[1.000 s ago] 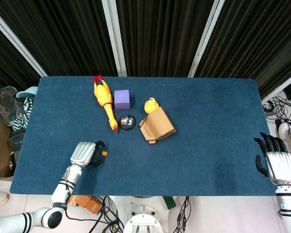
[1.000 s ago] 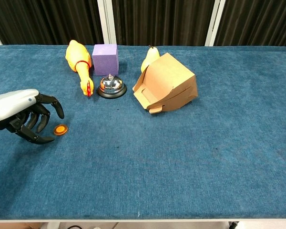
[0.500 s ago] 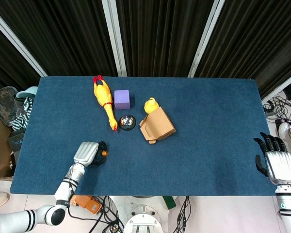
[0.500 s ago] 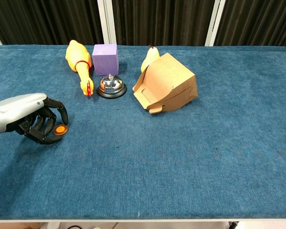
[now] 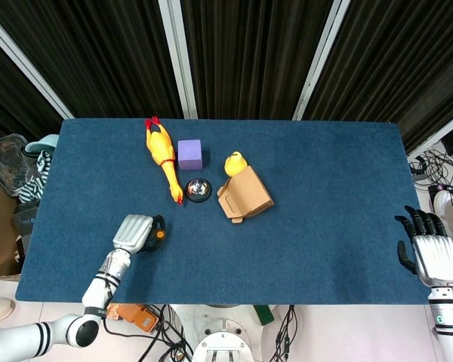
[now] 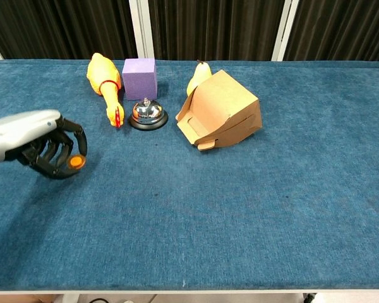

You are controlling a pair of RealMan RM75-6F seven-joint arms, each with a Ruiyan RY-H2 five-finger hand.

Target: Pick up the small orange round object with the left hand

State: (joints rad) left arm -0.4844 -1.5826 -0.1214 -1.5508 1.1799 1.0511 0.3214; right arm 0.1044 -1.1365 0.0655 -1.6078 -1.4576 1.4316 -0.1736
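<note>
While our left hand [image 6: 47, 150] at the frame's left pinches the small orange round object [image 6: 75, 162] in curled fingertips (our right hand [image 5: 436, 258] idles open, lower right), we judge lifting underway, needing a steady rise.

The table [image 6: 290, 208] is dark blue. The small round object [image 6: 76, 162] is orange, the cube [image 6: 139, 77] purple, the chicken [image 6: 104, 82] yellow with red, the box [image 6: 224, 110] brown, the bell [image 6: 146, 112] silver on black.

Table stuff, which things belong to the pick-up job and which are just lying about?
Job: orange disc, held in the left hand.
Lying about: rubber chicken, purple cube, bell, cardboard box, pear.
</note>
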